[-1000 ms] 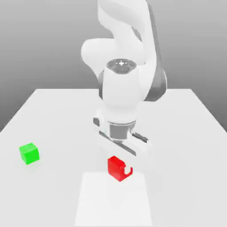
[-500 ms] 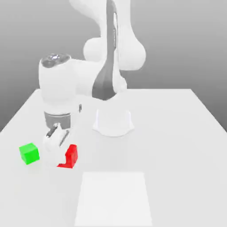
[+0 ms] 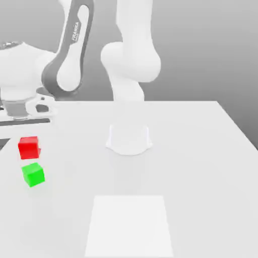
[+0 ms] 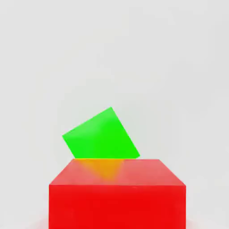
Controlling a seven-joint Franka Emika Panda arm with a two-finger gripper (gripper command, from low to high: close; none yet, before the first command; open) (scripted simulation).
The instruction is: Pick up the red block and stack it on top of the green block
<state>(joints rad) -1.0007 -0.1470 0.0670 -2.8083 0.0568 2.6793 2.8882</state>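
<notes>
The gripper [image 3: 26,132] is clamped on the red block [image 3: 28,147], which hangs just under it, squarely level, above and off to one side of the green block [image 3: 34,174], not touching.

Plain bright red block [image 3: 28,147], plain bright green block [image 3: 34,174], white table [image 3: 201,166].

Arm [image 3: 128,60]: glossy white rounded link casings, bulbous at the joints. Dark grey curved band along one upper link [image 3: 70,55], bearing small white lettering. Wrist collar grey. Round white base pedestal [image 3: 129,138] on the table [image 3: 201,166].
</notes>
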